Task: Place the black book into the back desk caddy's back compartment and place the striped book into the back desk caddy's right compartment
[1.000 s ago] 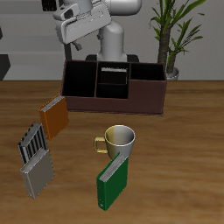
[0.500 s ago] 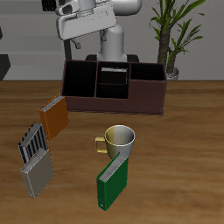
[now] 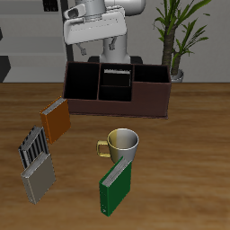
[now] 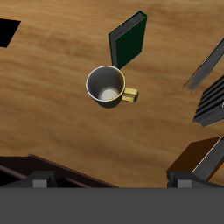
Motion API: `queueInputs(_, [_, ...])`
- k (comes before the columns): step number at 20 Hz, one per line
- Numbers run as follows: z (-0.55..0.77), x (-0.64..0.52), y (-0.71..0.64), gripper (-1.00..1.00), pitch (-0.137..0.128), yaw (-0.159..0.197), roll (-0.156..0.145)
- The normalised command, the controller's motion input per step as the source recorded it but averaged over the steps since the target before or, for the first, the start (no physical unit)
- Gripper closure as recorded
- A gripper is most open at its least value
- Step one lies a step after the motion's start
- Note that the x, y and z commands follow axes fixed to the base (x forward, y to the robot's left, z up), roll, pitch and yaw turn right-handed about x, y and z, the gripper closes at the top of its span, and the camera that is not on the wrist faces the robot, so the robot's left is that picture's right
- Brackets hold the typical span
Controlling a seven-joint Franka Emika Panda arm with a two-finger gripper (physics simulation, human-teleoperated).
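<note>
One half of the task looks done. The black book (image 3: 117, 71) stands upright in the back compartment (image 3: 117, 75) of the back desk caddy (image 3: 117, 107), its pale page edges showing as a light strip just under the fingers. The other half is untouched: the striped book (image 3: 33, 146) leans on the desk (image 3: 193, 171) well forward of the fingers, far from the caddy, propped against a grey book (image 3: 38, 182) and just beside an orange book (image 3: 57, 119). The right compartment (image 3: 82, 81), the wide end section, holds nothing that I can see.

The gripper (image 3: 113, 47) hangs above the caddy's middle section with nothing between its fingers (image 3: 106, 48); in the exterior view they appear spread apart, and the wrist view shows only their two tips at the frame edge with bare desk between. So the fingers are released and empty.

In the wrist view the yellow mug (image 4: 108, 86) and the green book (image 4: 128, 38) lie ahead of the fingers, with the edges of the striped book and orange book off to one side.

Compared with a second ago, the arm has moved to the right and down slightly and its wrist has turned, so the hand is now less slanted but still tilted. Nothing on the desk has shifted: all books and the mug sit where they were. What remains is to travel forward to the striped book, grasp it and carry it to the wide end section.
</note>
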Motion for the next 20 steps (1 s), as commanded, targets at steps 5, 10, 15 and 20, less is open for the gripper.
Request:
queueInputs(5, [0.02,0.12,0.05,-1.00,-0.003,-0.087,0.000])
queueInputs(10, [0.16,0.05,-0.28,-1.00,0.028,-0.181,0.029])
queueInputs(15, [0.05,0.07,-0.19,-1.00,0.006,-0.104,-0.038])
queueInputs(20, [0.05,0.18,-0.27,-1.00,0.035,0.022,-0.013])
